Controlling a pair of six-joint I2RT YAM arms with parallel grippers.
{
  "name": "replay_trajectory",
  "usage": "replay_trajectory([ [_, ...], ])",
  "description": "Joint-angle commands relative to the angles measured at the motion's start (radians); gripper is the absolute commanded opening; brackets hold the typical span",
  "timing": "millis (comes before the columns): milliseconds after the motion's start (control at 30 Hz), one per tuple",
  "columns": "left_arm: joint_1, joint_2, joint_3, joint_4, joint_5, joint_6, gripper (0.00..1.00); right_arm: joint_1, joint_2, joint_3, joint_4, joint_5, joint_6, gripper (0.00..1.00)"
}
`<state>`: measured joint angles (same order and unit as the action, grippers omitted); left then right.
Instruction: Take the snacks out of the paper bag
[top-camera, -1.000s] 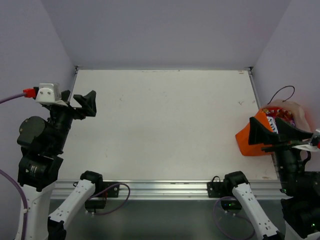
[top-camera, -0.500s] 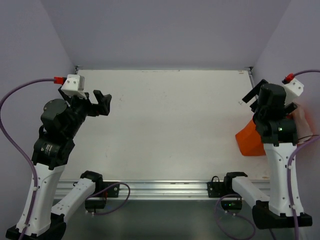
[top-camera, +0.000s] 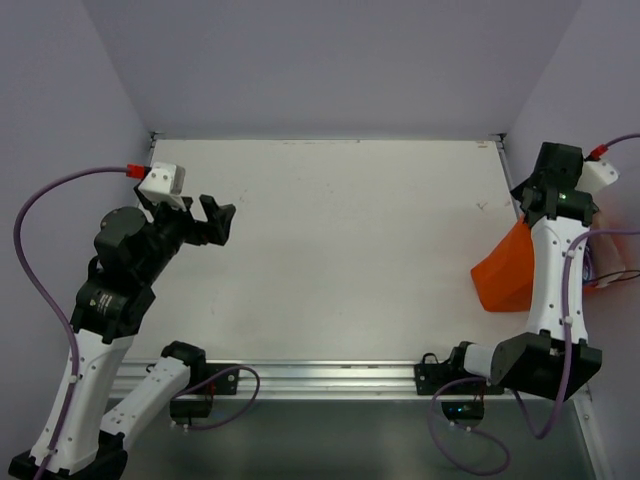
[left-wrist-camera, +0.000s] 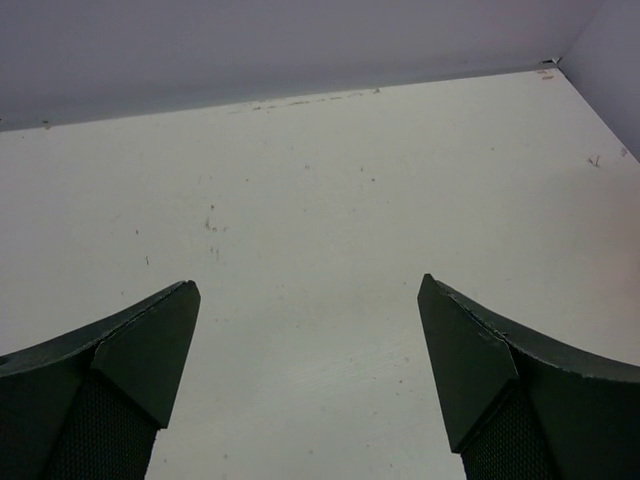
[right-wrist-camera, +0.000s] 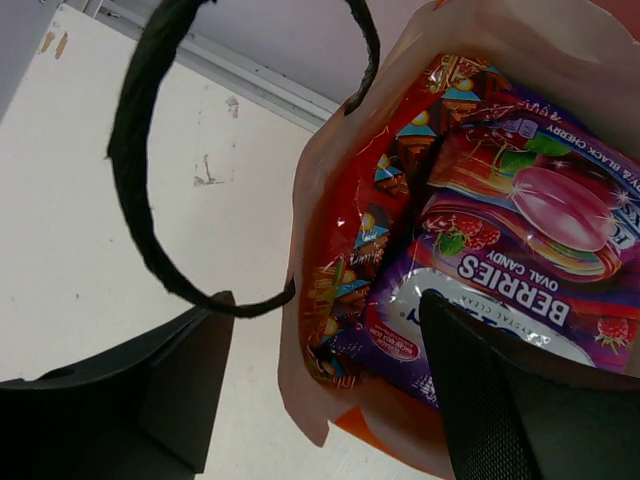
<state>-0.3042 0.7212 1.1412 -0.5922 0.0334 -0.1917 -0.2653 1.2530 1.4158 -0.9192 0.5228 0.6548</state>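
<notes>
Right wrist: snacks (right-wrist-camera: 500, 250) in paper bag (right-wrist-camera: 560, 45), before right hand (right-wrist-camera: 322, 305).

Your worktop (top-camera: 340, 240) is white with faint scuffs and marks, and a metal rail (top-camera: 330, 372) runs along its near edge. Only the orange paper bag (top-camera: 503, 277) lies on it, at the right edge.

"BERRIES OVAL CANDY" on purple packet (right-wrist-camera: 505, 290)

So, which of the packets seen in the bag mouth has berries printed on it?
The purple packet marked BERRIES OVAL CANDY, picturing raspberries and a pink candy. The red packet beside it, against the wall of the paper bag, shows triangle patterns instead.
</notes>
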Motion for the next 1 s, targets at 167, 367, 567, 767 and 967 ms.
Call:
replay_trajectory([
  [167, -0.009, -0.017, -0.017, 0.028, 0.003, 0.012, 1.00, -0.018, 0.065, 0.006, 0.057, -0.026, 0.017, 0.55],
  [367, -0.015, -0.008, -0.008, 0.019, 0.000, 0.026, 1.00, -0.015, 0.027, -0.054, 0.103, -0.075, -0.023, 0.12],
  [567, -0.015, 0.023, 0.015, 0.009, 0.002, 0.029, 1.00, 0.098, -0.027, -0.075, 0.126, -0.118, -0.067, 0.00],
  [767, -0.015, 0.050, 0.049, 0.002, 0.011, 0.028, 1.00, 0.337, -0.029, -0.035, 0.099, -0.110, -0.075, 0.00],
  [967, -0.015, 0.076, 0.065, -0.006, 0.014, 0.014, 1.00, 0.645, -0.001, 0.032, 0.083, -0.124, -0.038, 0.00],
])
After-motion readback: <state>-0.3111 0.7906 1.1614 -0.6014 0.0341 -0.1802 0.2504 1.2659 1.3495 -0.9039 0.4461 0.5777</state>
